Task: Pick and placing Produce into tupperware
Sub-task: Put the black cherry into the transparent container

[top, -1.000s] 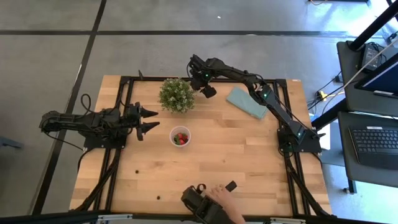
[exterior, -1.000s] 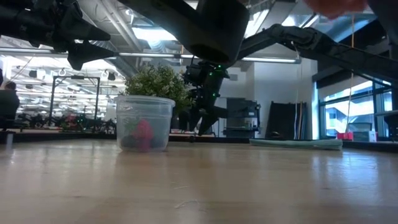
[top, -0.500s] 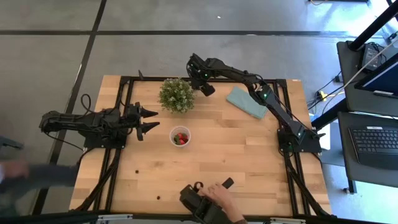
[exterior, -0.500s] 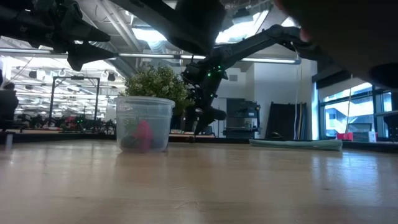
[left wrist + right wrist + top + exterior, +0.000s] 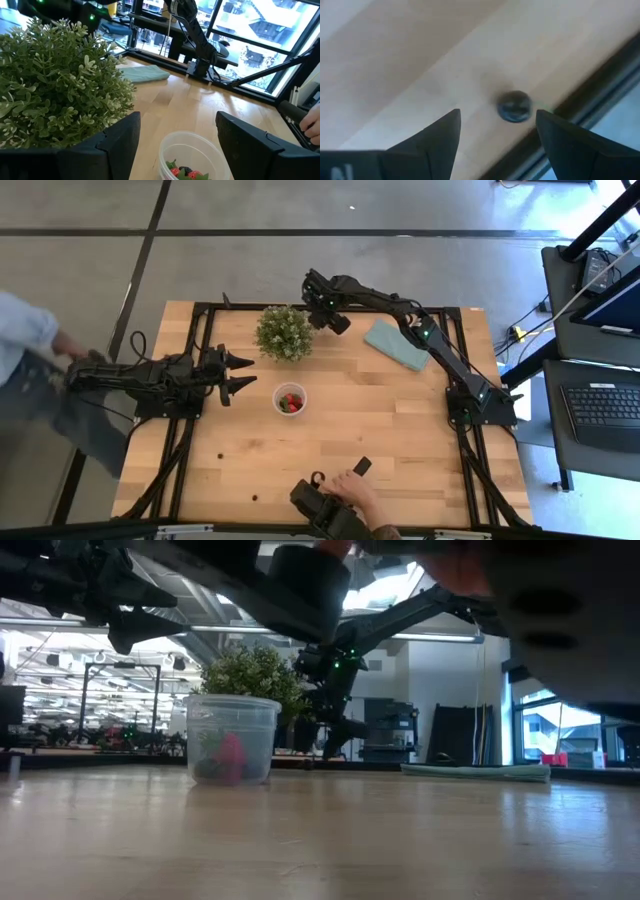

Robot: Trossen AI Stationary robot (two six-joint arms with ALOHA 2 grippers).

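I see a bare wooden table (image 5: 380, 430) with a plant (image 5: 284, 332) and cloth (image 5: 396, 343) at the far side; the cup (image 5: 289, 398) at centre holds red and dark berries. My right gripper (image 5: 496, 131), fingers apart, hangs over a dark berry (image 5: 514, 106) near the far rail; it looks tiny, light, likely soft, so I'd pinch gently across its middle. The left gripper (image 5: 177, 131) waits open by the cup

a dark berry (image 5: 514, 106) is showing blurred between the right claw (image 5: 496, 131) fingers; its kind is unclear.
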